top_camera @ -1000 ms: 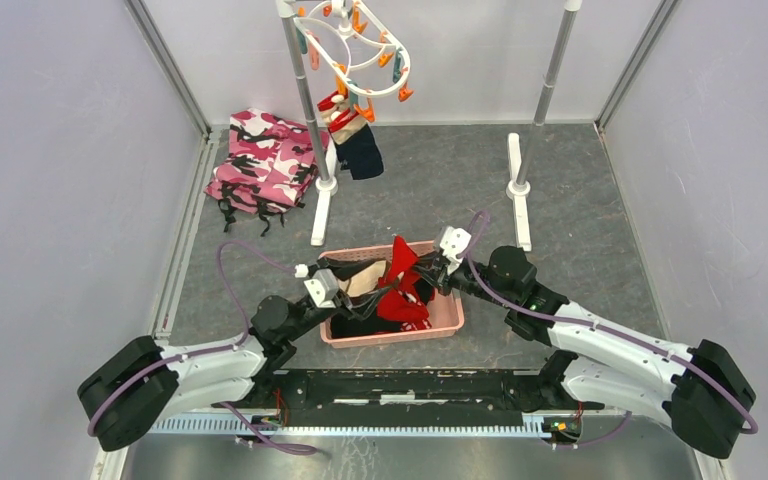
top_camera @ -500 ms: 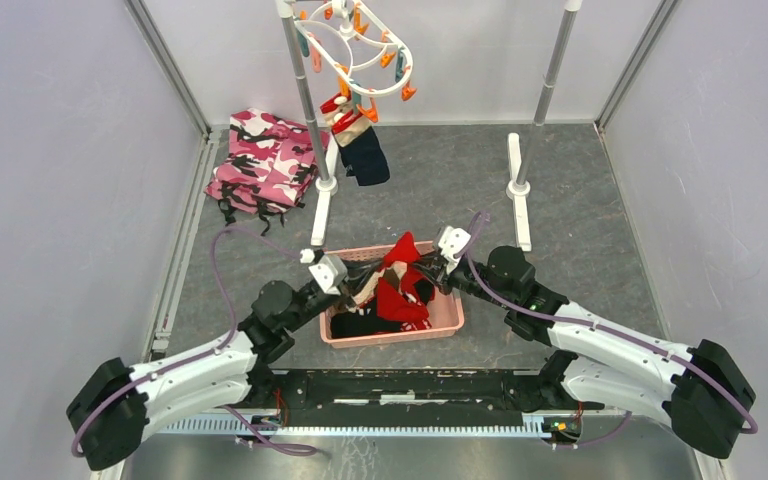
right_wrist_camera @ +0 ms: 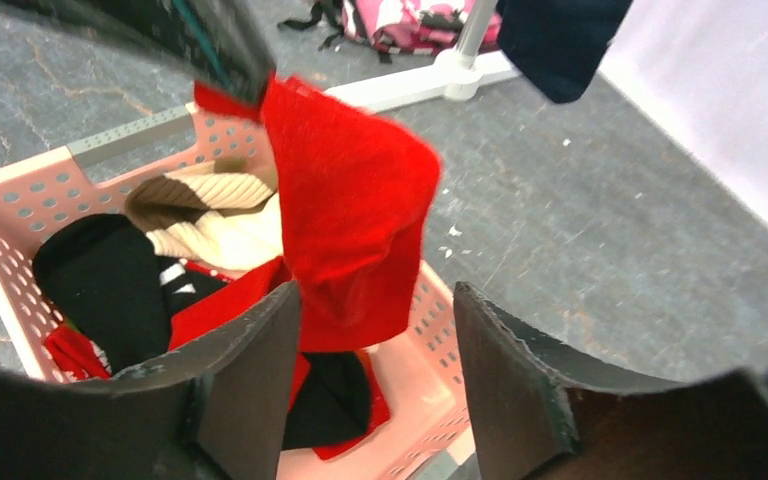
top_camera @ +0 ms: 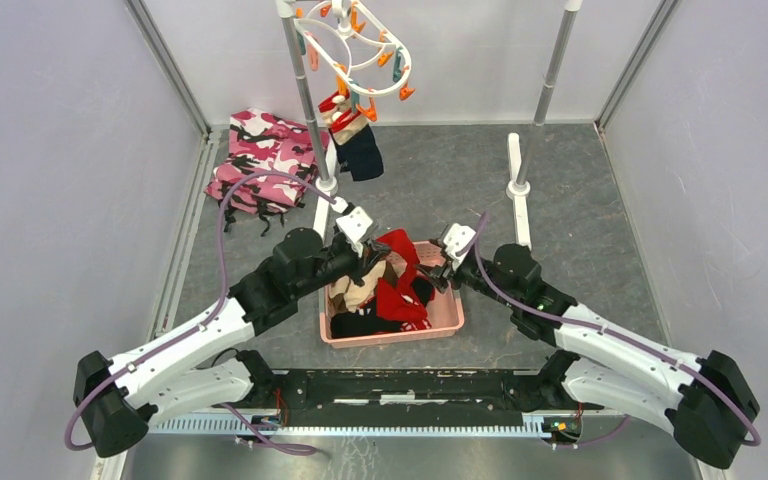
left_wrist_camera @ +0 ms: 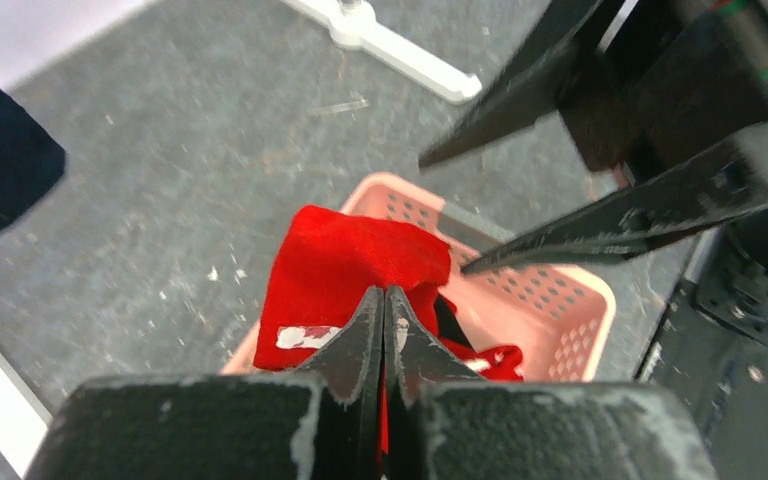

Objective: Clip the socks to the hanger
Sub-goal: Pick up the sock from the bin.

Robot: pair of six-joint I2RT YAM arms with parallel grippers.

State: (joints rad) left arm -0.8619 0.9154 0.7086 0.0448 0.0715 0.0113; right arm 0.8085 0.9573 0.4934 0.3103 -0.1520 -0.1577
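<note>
Handover noted. One second back, the small red fabric sock [left_wrist_camera: 345,255] was pinched by the right tool [right_wrist_camera: 375,300] while the left tool [left_wrist_camera: 384,292] stood apart beside it. Now the left tool is clamped on the sock's edge. The right tool's fingers are spread, with the sock hanging between them, untouched as far as can be seen.

The sock is held just above the pink perforated plastic basket [top_camera: 448,320], well apart from the white oval plastic hanger [top_camera: 404,66].

Judged: transfer done, carry to a clip outstanding.

How much fabric sits in the grip is hidden. The hanger's hook is cut off. Free clips can be made out.
</note>
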